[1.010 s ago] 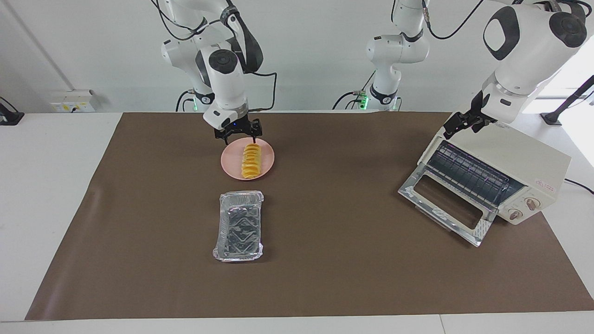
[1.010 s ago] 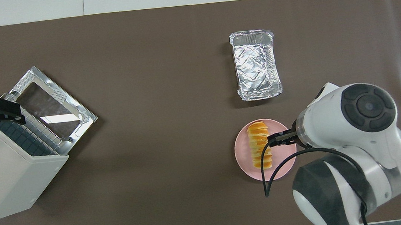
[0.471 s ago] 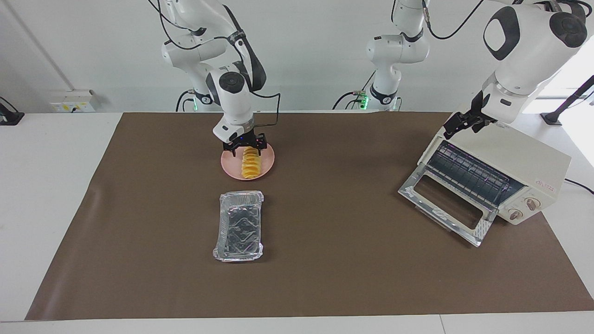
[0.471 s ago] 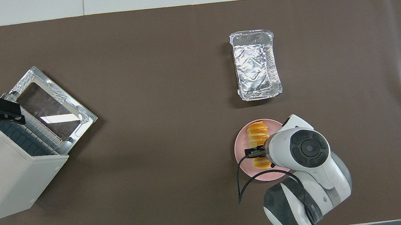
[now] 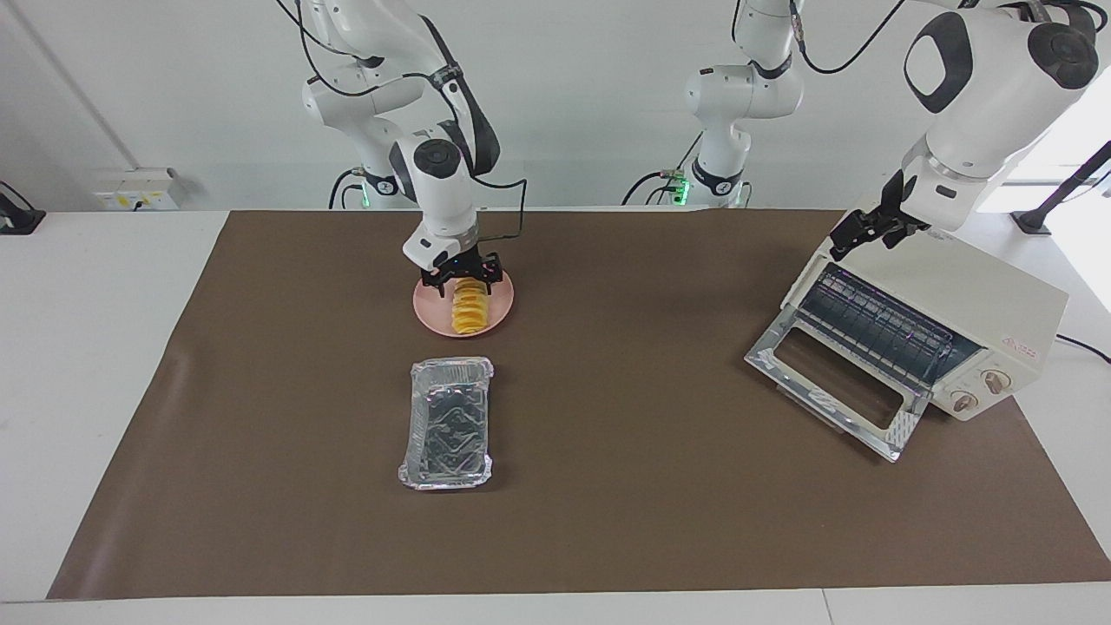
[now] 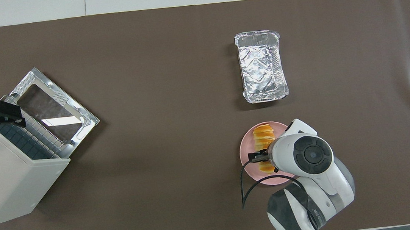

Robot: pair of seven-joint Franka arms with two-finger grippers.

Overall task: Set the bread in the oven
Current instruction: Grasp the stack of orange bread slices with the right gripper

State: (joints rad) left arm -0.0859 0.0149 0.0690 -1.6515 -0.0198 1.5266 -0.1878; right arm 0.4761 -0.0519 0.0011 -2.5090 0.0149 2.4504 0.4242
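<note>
Brown matting (image 5: 608, 486) is covering most of a white table (image 5: 87, 347), with a pale wall running along the robots' end. At the right arm's end of the mat, the small ridged golden-yellow bread (image 5: 470, 307) is lying on a round pink plate (image 5: 431, 314), and a crinkled silver foil tray (image 5: 447, 422) is sitting farther from the robots, just clear of the plate. The right gripper (image 5: 463, 276) is hanging low over the bread's nearer end, its fingers spread open to either side of the loaf and gripping nothing. At the left arm's end, the cream-white boxy toaster oven (image 5: 972, 299) is standing at an angle, its glass door (image 5: 833, 382) dropped open onto the mat and its wire rack showing. The left gripper (image 5: 855, 236) is waiting over the oven's top edge, fingers open and empty. Wide bare mat is lying between plate and oven.
</note>
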